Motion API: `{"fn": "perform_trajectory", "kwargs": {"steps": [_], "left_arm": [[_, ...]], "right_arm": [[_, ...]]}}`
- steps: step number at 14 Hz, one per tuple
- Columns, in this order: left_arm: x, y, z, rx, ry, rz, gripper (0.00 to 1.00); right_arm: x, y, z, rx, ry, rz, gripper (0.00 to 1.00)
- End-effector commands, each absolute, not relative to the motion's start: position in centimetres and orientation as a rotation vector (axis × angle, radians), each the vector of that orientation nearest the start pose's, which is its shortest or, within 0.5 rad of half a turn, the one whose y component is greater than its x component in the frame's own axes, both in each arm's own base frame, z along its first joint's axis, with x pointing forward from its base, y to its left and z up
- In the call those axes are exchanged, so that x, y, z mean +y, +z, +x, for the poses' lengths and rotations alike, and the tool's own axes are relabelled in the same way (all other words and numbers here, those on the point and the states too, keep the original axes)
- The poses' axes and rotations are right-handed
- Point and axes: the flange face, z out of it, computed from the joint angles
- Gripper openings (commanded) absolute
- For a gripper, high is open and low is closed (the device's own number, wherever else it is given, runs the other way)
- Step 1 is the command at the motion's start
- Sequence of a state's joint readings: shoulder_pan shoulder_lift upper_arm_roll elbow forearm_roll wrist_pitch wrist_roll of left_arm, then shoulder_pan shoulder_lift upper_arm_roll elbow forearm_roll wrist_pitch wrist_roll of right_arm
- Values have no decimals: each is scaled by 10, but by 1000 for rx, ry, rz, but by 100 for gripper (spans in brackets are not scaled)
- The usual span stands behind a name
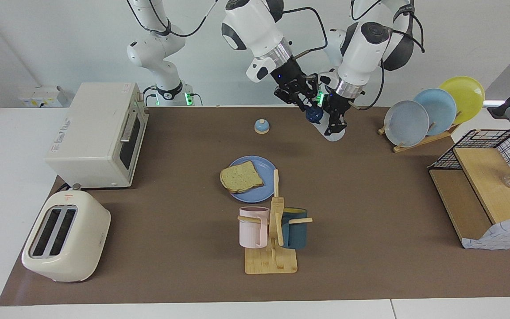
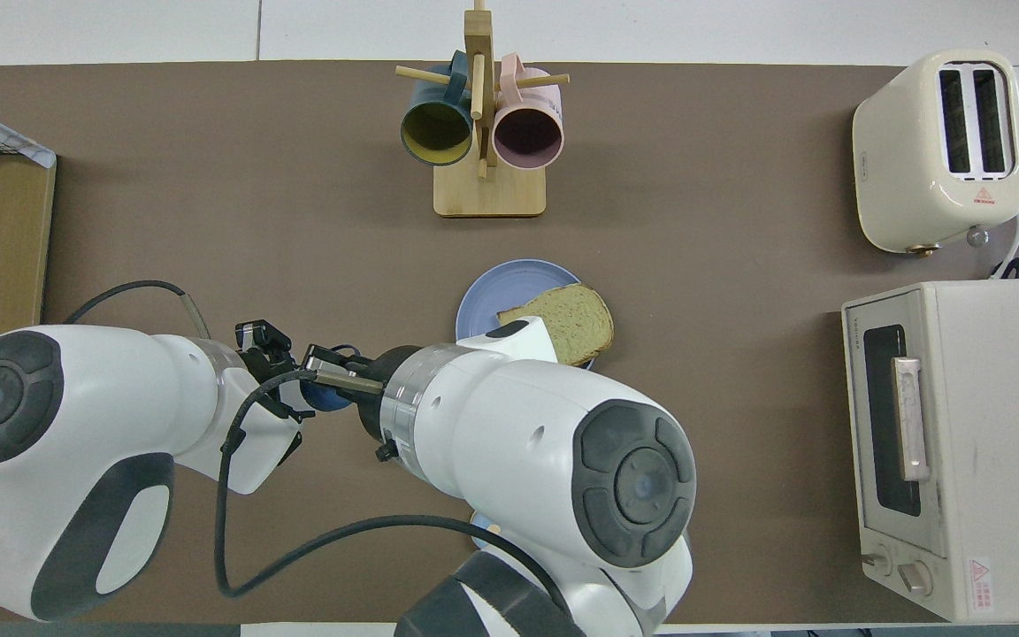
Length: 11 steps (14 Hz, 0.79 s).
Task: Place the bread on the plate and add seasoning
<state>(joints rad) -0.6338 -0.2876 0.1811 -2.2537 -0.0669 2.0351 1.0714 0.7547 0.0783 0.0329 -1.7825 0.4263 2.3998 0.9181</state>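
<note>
The bread point(image 1: 241, 176) lies on the blue plate point(image 1: 264, 188) in the middle of the table, overhanging its rim toward the right arm's end; both also show in the overhead view, bread point(image 2: 573, 323) on plate point(image 2: 492, 292). My left gripper point(image 1: 335, 122) is shut on the seasoning bottle point(image 1: 335, 134) and holds it tilted, well above the table. Its navy cap point(image 1: 313, 115) points toward my right gripper point(image 1: 307, 101), which is right at the cap. In the overhead view the arms hide most of the bottle; only the cap point(image 2: 330, 398) shows.
A small blue-topped knob point(image 1: 261, 126) sits nearer to the robots than the plate. The mug rack point(image 1: 272, 235) stands just farther from the robots than the plate. Oven point(image 1: 98, 133) and toaster point(image 1: 64, 237) are at the right arm's end; plate rack point(image 1: 432, 113) and wire shelf point(image 1: 485, 186) at the left arm's end.
</note>
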Motion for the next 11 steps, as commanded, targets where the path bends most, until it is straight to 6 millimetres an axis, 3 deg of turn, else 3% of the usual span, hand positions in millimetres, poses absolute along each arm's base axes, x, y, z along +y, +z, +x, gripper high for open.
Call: {"fn": "perform_trajectory", "kwargs": {"steps": [1, 4, 8, 11], "left_arm": [[-206, 488, 415, 2182, -178, -2357, 0], [-207, 487, 414, 2175, -175, -2364, 0], [-210, 489, 414, 2157, -190, -2375, 0], [-212, 489, 413, 2151, -184, -2383, 0]], "right_arm": [[448, 568, 439, 467, -61, -2456, 36], [445, 576, 437, 461, -51, -2461, 30], [444, 578, 437, 462, -49, -2457, 0], [441, 580, 440, 478, -63, -2435, 0]]}}
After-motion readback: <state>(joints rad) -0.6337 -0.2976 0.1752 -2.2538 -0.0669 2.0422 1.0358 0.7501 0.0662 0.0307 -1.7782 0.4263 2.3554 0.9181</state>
